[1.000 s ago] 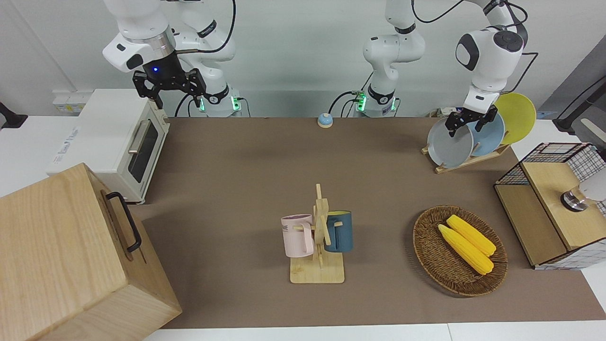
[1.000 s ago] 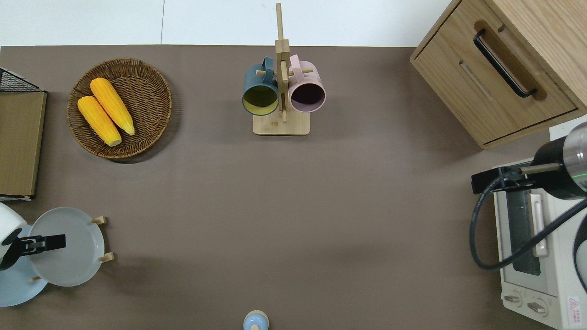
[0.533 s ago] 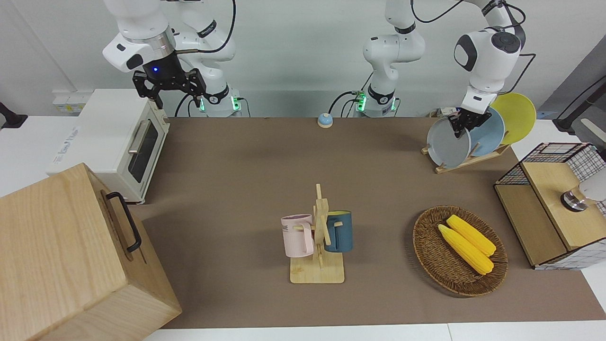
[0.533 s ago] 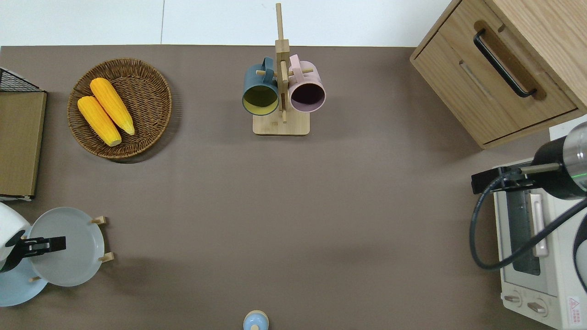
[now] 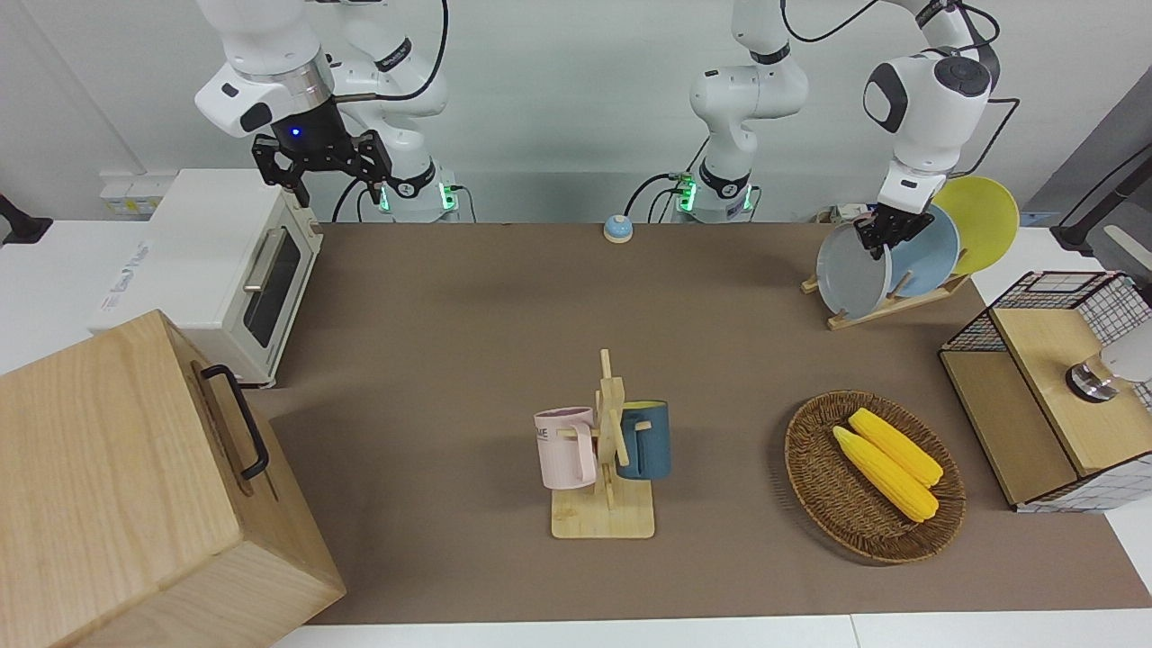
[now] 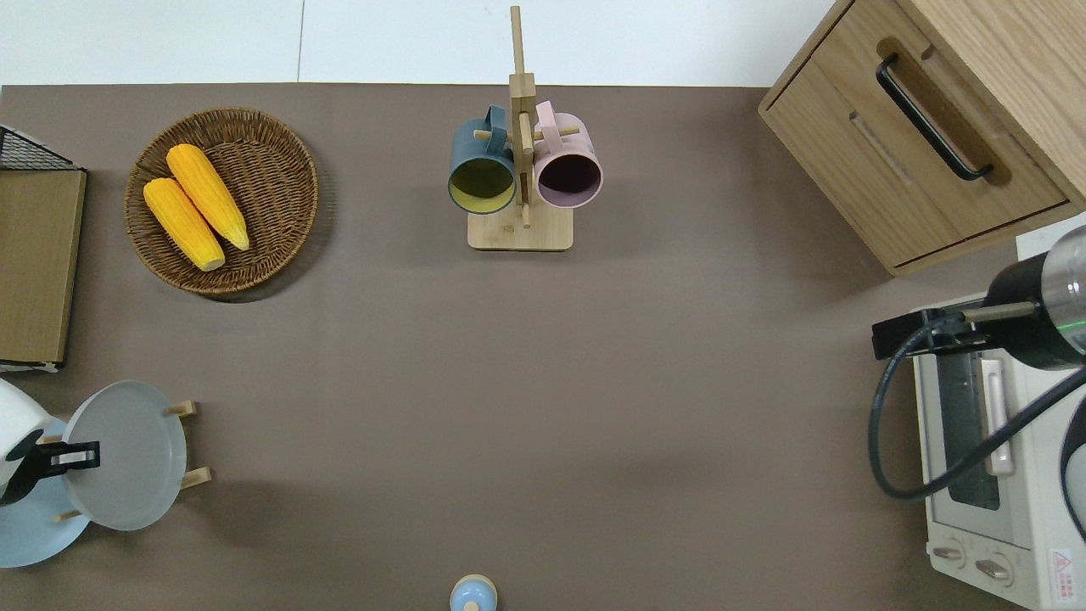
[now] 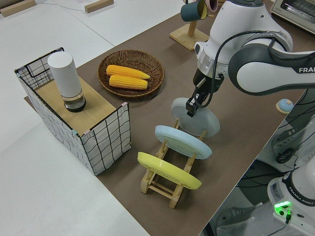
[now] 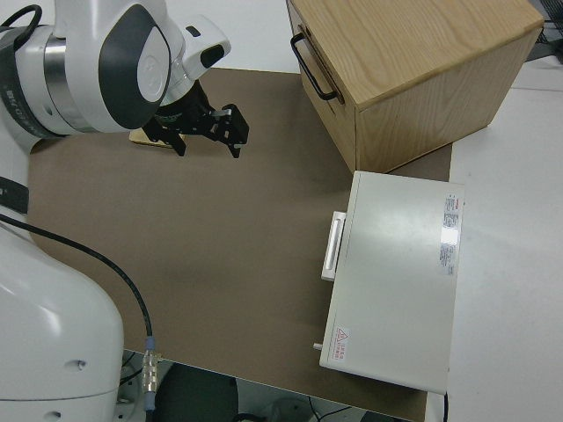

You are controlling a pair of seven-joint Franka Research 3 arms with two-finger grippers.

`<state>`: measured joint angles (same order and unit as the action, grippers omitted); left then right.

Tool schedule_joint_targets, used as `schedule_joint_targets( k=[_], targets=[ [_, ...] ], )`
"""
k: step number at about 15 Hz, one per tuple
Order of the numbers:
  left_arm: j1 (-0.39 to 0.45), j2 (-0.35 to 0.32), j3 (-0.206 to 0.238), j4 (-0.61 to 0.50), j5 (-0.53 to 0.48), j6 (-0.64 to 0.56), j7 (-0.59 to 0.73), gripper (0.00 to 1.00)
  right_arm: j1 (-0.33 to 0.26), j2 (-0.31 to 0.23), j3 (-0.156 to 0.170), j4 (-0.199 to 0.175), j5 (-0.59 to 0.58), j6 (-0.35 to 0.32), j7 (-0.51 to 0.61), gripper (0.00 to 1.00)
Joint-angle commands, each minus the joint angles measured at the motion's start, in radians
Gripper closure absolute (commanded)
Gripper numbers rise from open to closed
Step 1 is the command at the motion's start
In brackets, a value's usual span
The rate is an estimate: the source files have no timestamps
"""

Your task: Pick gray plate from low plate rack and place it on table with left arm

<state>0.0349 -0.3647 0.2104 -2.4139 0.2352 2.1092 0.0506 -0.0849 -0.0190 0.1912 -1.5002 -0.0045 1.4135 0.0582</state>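
Tipped more upright since a second ago: gray plate [image 5: 852, 271], now showing a narrower face from overhead [image 6: 125, 455], top rim drawn away from the blue plate [image 5: 924, 252]. Pinched at that top rim by the left gripper [image 5: 884, 236], fingers closed narrowly on the edge, seen again from the side [image 7: 193, 104]. Lower edge of the plate down at the rack [image 5: 886, 304], at the slot nearest the table's middle; cannot tell whether resting on the rails or just lifted. Blue plate in the next slot, yellow plate [image 5: 983, 222] in the one farthest out, all at the left arm's end of the table [image 5: 468, 342].

Parked: right gripper [image 5: 331, 175], fingers spread wide, blue light lit above them.

Readable writing: "FRANKA" in part on the left arm's forearm and again on its base in the side view; a red warning triangle sticker on the toaster oven [image 6: 984, 475]; gray lettering on the oven's top and on the pink mug [image 5: 567, 447], too small to make out.

Elsewhere: mug stand [image 5: 605, 468] with pink and dark blue mugs, basket [image 5: 871, 477] with two corn cobs, wooden cabinet [image 5: 135, 486].
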Motion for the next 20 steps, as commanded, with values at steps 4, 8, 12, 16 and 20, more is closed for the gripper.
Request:
schedule_joint_targets(
  k=[4,8,12,16,20],
  targets=[
    [-0.003,-0.019,-0.011,0.041,0.013,-0.075,0.022,1.00,-0.007,-0.002,0.005,0.006,0.006,-0.014,-0.001,0.011],
    [-0.013,-0.016,-0.019,0.105,0.009,-0.155,0.014,1.00,-0.007,-0.002,0.005,0.006,0.006,-0.014,0.000,0.013],
    [-0.015,-0.016,-0.039,0.166,0.003,-0.227,0.006,1.00,-0.007,-0.002,0.007,0.006,0.006,-0.014,0.000,0.011],
    [-0.015,-0.013,-0.066,0.248,-0.010,-0.314,0.003,1.00,-0.007,-0.002,0.007,0.006,0.006,-0.014,0.000,0.011],
    [-0.013,-0.011,-0.075,0.294,-0.132,-0.360,0.002,1.00,-0.007,-0.002,0.007,0.006,0.006,-0.014,0.000,0.011]
  ],
)
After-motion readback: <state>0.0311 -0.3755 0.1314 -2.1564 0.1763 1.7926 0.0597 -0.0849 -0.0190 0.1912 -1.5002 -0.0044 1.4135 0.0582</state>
